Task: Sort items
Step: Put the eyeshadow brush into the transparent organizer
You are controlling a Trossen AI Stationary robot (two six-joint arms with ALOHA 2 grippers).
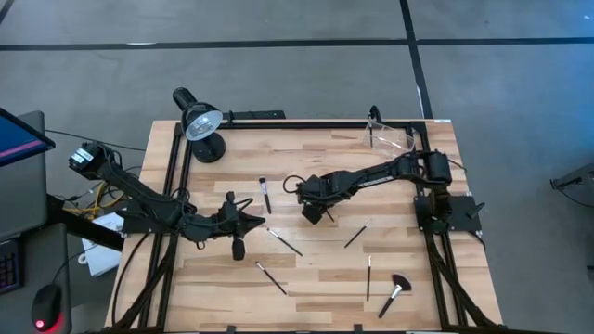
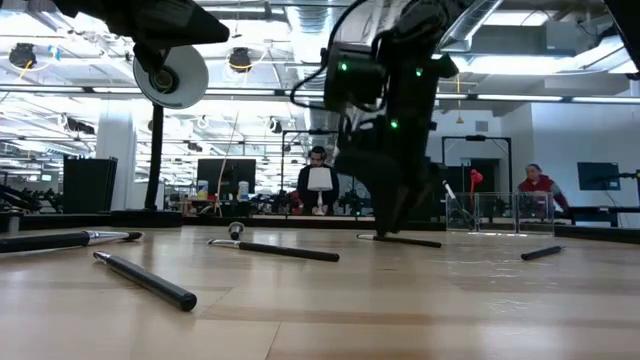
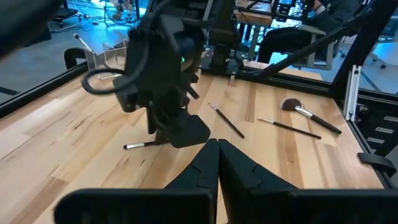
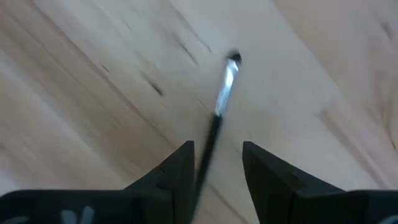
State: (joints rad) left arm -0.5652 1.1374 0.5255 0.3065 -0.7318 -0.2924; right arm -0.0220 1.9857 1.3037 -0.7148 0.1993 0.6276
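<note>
Several slim makeup brushes lie flat on the wooden table [image 1: 316, 158]. My right gripper [image 1: 316, 214] points down near the table's middle, open. Its fingers stand on either side of one brush [image 4: 225, 84], which has a dark handle, a silver ferrule and a small dark tip; I see no touch. From the left wrist view that brush [image 3: 140, 145] lies under the right gripper [image 3: 179, 132]. My left gripper [image 1: 262, 223] is shut and empty, just left of it. Other brushes [image 1: 265, 195] [image 1: 285, 242] [image 1: 357, 234] and the fan brush [image 1: 394, 293] lie apart.
A black desk lamp [image 1: 200, 125] stands at the far left corner. A clear plastic container [image 1: 390, 137] sits at the far right corner. Two more brushes [image 1: 271, 276] [image 1: 368, 276] lie near the front edge. People sit in the room beyond the table [image 2: 318, 180].
</note>
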